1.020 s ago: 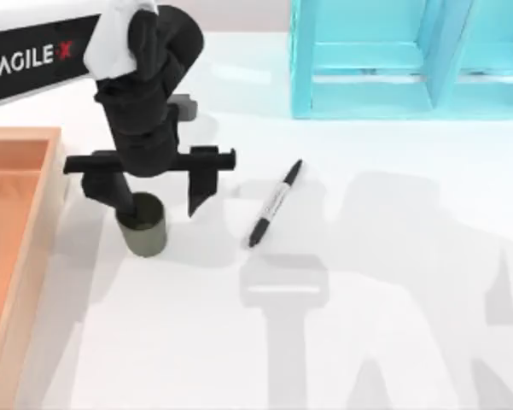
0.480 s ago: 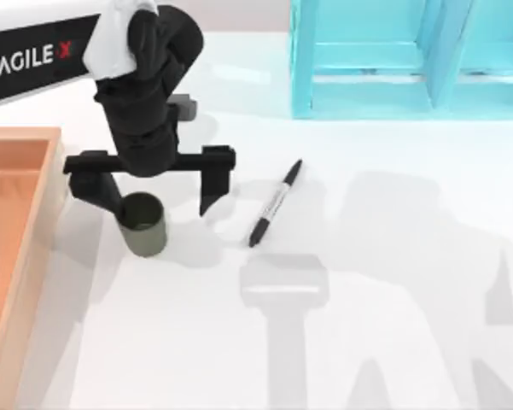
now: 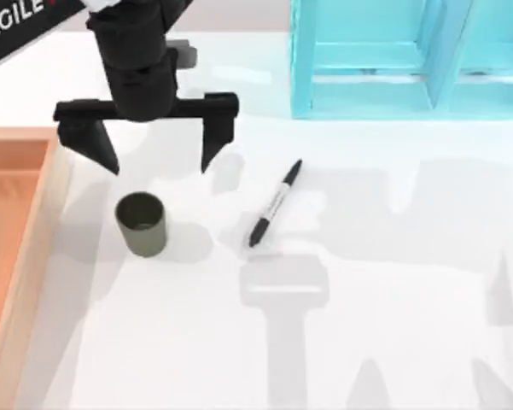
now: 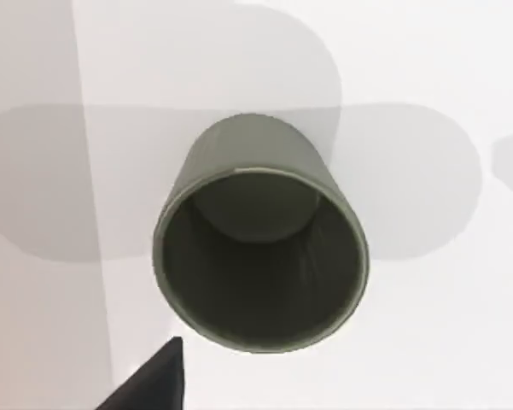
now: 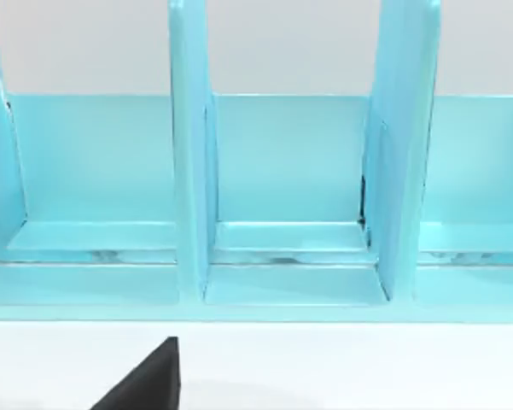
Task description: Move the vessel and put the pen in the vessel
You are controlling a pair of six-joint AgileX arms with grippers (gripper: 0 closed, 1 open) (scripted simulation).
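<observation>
The vessel (image 3: pixel 142 224), a small olive-green cup, stands upright on the white table near the wooden tray. In the left wrist view the vessel (image 4: pixel 260 235) is seen from above, its dark inside holding nothing. My left gripper (image 3: pixel 158 161) hangs open above and just behind the cup, apart from it, nothing between its fingers. One dark fingertip (image 4: pixel 154 384) shows at the left wrist view's edge. The pen (image 3: pixel 275 203), black with a pale label band, lies flat to the right of the cup, slanting toward the shelf.
A wooden tray (image 3: pixel 36 231) runs along the left edge. A turquoise shelf (image 3: pixel 376 60) stands at the back right, and the right wrist view faces the shelf (image 5: pixel 290 171) with a dark fingertip (image 5: pixel 149 384) at its edge. Arm shadows fall on the table's right half.
My left gripper has let go of the cup, opened wider and risen back toward the far side. The cup stays upright where it stood. The pen has not moved.
</observation>
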